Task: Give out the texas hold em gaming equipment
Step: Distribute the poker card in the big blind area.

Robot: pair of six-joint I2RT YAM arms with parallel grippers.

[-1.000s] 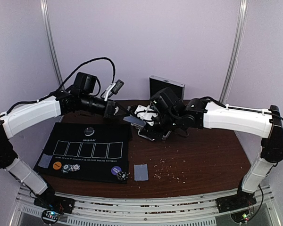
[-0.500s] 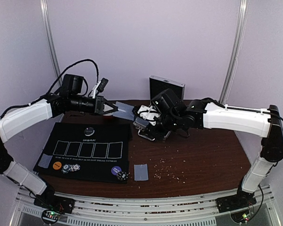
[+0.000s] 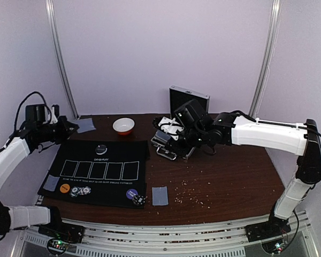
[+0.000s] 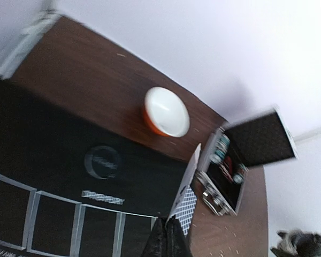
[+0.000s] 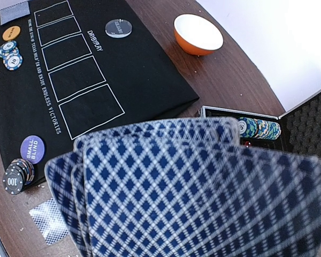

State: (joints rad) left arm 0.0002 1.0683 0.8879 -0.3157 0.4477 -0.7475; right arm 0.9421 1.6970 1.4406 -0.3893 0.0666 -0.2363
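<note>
Robot lab cell: bare pale walls (image 3: 150, 43), alu frame posts (image 3: 268, 53), dark bench (image 3: 235, 176) w/ mounting rails (image 3: 166, 238).

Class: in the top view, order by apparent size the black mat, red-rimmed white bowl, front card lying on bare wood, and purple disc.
1. Black felt mat.
2. White bowl with red rim and grey-blue card on the wood: look alike, unranked.
3. Round purple disc.

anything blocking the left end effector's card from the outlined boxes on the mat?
Nothing tall. Only a flat round disc lies on the mat between the card and the boxes; the bowl sits off to the side.
</note>
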